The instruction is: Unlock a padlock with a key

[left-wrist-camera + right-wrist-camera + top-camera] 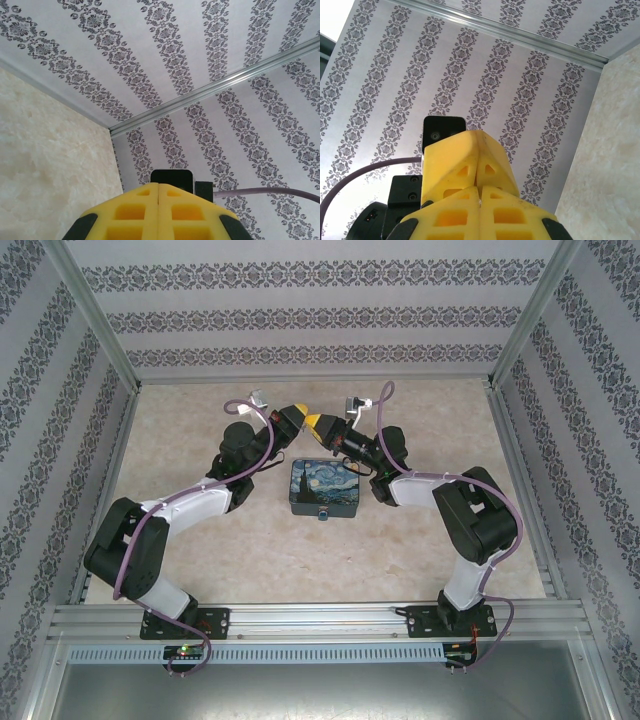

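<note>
Counted: one chunky rectangular box (323, 488) printed with a dark blue night-sky painting, flat on the beige counter (380, 560); one tiny padlock at its near edge. Judged rigid, fairly heavy, slick-faced: grip across the dark sides. Pinch the light key by its head. Just beyond the box's far edge, raised: left hand (296, 414) and right hand (314, 423), yellow-padded, each pressed together, pinching the small key between them.
</note>
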You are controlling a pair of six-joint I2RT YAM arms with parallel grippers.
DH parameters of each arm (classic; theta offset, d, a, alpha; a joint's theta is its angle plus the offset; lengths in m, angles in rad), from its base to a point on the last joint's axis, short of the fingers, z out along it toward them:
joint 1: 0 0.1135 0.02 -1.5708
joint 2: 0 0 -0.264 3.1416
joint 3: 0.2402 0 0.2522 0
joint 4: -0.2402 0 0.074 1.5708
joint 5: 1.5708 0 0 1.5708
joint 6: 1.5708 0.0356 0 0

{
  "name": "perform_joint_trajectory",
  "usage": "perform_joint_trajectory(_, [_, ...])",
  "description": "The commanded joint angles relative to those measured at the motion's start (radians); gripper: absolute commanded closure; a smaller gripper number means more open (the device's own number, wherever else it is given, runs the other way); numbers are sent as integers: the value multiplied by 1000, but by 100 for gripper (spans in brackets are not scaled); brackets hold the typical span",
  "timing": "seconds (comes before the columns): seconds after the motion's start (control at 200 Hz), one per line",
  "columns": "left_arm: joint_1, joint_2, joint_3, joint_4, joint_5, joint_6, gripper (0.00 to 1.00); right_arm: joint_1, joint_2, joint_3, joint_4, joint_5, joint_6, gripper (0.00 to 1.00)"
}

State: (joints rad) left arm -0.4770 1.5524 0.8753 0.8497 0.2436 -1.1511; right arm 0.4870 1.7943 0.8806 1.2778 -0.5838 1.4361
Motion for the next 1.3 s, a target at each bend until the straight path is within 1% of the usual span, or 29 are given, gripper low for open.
perform_joint_trajectory(0.0, [-21,-41,-9,38,16,18,100,-14,17,-5,34,48,1,100])
perform_joint_trajectory(0.025, [-22,-41,-9,35,16,16,100,-14,17,-6,36,44,1,100])
perform_joint_trajectory(0.045, [-23,-43,-9,30,14,17,95,-15,17,-5,36,42,1,100])
perform_joint_trajectory(0.085, [-21,-49,-10,18,6,19,77,-16,15,-8,37,35,1,100])
perform_joint_trajectory(0.145, [-20,-64,-8,-12,-8,29,44,-19,10,-18,37,31,-2,100])
perform_joint_trajectory(0.175, [-20,-73,-7,-33,-15,36,33,-21,7,-24,37,26,-3,100])
perform_joint_trajectory(0.235, [-16,-99,-8,-75,-30,53,21,-27,1,-39,38,17,-5,100])
perform_joint_trajectory(0.28, [-9,-116,-10,-101,-38,59,16,-31,-5,-50,40,11,-6,100])
perform_joint_trajectory(0.425, [22,-159,-11,-190,-17,72,12,-46,-27,-80,37,-22,-15,100])
perform_joint_trajectory(0.62, [51,-206,22,-390,88,164,10,-68,-66,-122,14,-66,-37,100])
perform_joint_trajectory(0.749, [62,-233,69,-592,158,282,10,-80,-92,-150,-8,-85,-50,100])
perform_joint_trajectory(0.854, [62,-254,109,-788,214,406,9,-95,-135,-183,-91,-87,-89,100])
perform_joint_trajectory(0.919, [61,-274,105,-890,237,468,8,-110,-162,-206,-138,-91,-115,100])
perform_joint_trajectory(1.019, [49,-322,50,-972,241,508,7,-134,-210,-230,-233,-95,-167,100])
perform_joint_trajectory(1.089, [25,-358,2,-996,216,518,7,-148,-235,-235,-306,-101,-200,100])
perform_joint_trajectory(1.194, [-39,-395,-72,-1001,166,514,6,-166,-256,-235,-410,-106,-242,100])
perform_joint_trajectory(1.294, [-113,-410,-149,-949,109,497,6,-178,-284,-230,-527,-95,-306,100])
